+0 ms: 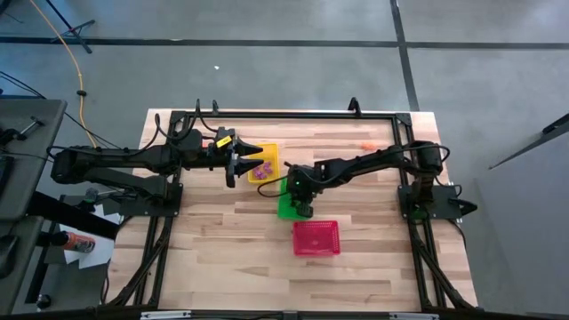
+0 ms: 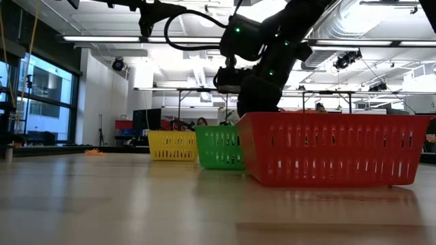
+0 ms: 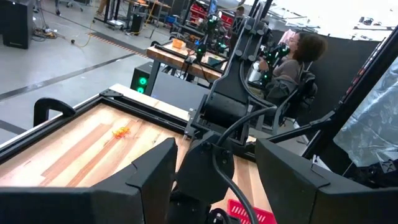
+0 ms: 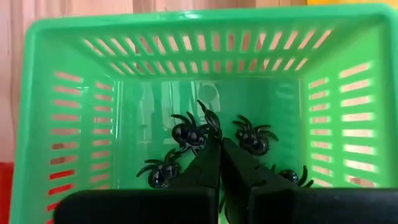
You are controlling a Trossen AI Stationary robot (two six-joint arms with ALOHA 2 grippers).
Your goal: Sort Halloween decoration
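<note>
Black plastic spiders (image 4: 189, 134) lie just past my right gripper (image 4: 220, 144), whose fingers are pressed together inside the green mesh basket (image 4: 74, 81). My left gripper (image 1: 238, 158), fingers spread, hangs beside the yellow mesh basket (image 1: 269, 151) holding purple trinkets (image 1: 261, 170). An orange trinket (image 3: 121, 131) lies farther away on the wooden table (image 1: 373, 267).

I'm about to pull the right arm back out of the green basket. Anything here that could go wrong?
1. The right gripper is low inside the green basket, its fingers together among the black spiders. One may snag and lift out.
2. The green basket touches the yellow basket and sits close to the red basket; a nudge could shift them.
3. The left gripper hovers over the yellow basket nearby, so the arms could collide.
</note>
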